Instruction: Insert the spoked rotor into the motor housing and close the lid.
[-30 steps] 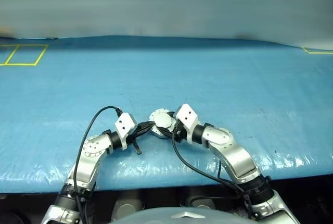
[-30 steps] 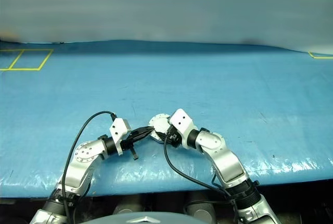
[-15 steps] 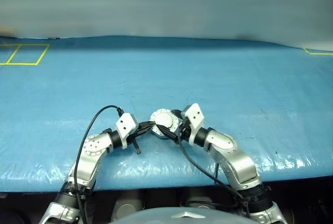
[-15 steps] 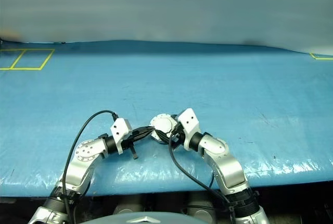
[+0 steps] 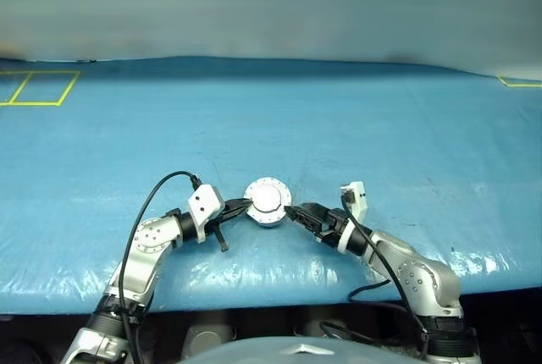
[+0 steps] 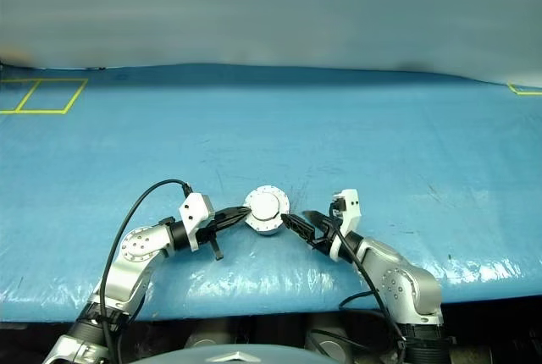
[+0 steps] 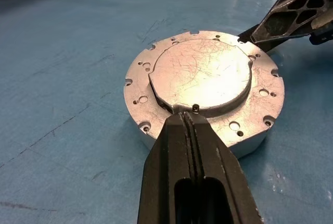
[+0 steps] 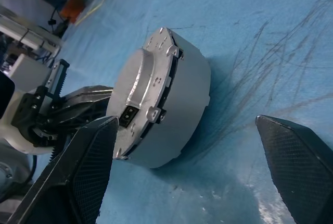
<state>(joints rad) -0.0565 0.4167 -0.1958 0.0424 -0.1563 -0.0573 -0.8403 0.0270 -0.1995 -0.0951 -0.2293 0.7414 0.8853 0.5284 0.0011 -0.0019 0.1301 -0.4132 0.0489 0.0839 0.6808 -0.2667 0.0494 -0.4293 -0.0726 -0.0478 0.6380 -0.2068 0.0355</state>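
Covering the motor housing (image 8: 177,114), the lid (image 7: 200,73) separates clenched left gripper (image 7: 190,122) from released right gripper (image 5: 298,211).

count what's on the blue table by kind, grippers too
motor housing, lid closed on it: 1
grippers: 2, left shut, right open
yellow tape marks: 2
total: 5

Lid (image 7: 202,73): plain grey metal, fine scratch marks, raised centre brighter. Motor housing (image 8: 182,109): matte grey wall. Table covering (image 5: 356,127): blue, dark scuff lines; yellow tape outlines (image 5: 38,89) at far corners. Gripper fingers (image 7: 195,182): black.
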